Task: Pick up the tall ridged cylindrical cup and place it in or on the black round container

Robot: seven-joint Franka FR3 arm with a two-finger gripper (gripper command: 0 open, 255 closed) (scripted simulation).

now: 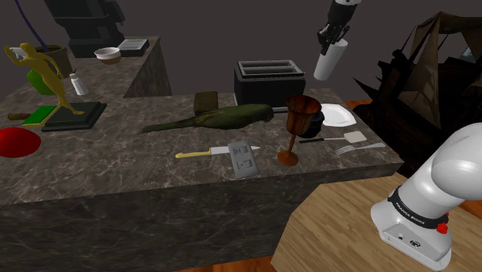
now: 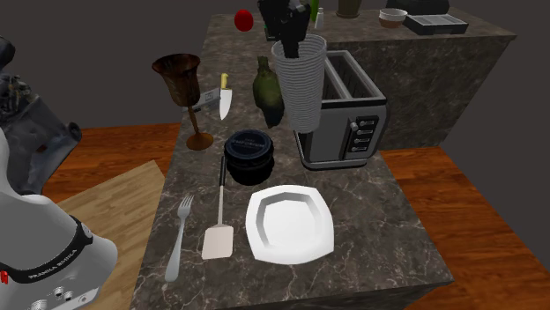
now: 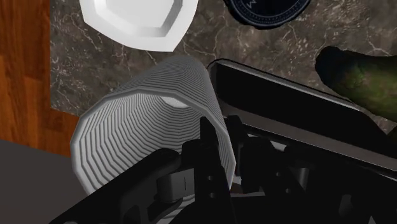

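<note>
The tall ridged white cup (image 1: 329,61) hangs in the air above the counter, near the toaster's end. My gripper (image 1: 334,35) is shut on its rim from above. In the second exterior view the cup (image 2: 300,84) hangs in front of the toaster with the gripper (image 2: 293,31) on top of it. In the wrist view one black finger (image 3: 208,147) presses the wall of the cup (image 3: 143,121). The black round container (image 2: 249,157) stands on the counter below and to that view's right of the cup, between goblet and plate. It also shows in the other views (image 1: 318,120) (image 3: 267,9).
A dark toaster (image 2: 345,119) sits just behind the cup. A white plate (image 2: 289,222), spatula (image 2: 219,231) and fork (image 2: 179,238) lie near the counter's edge. A brown goblet (image 1: 300,124) stands next to the container. A green figure (image 1: 224,117) and knife (image 1: 212,152) lie further along.
</note>
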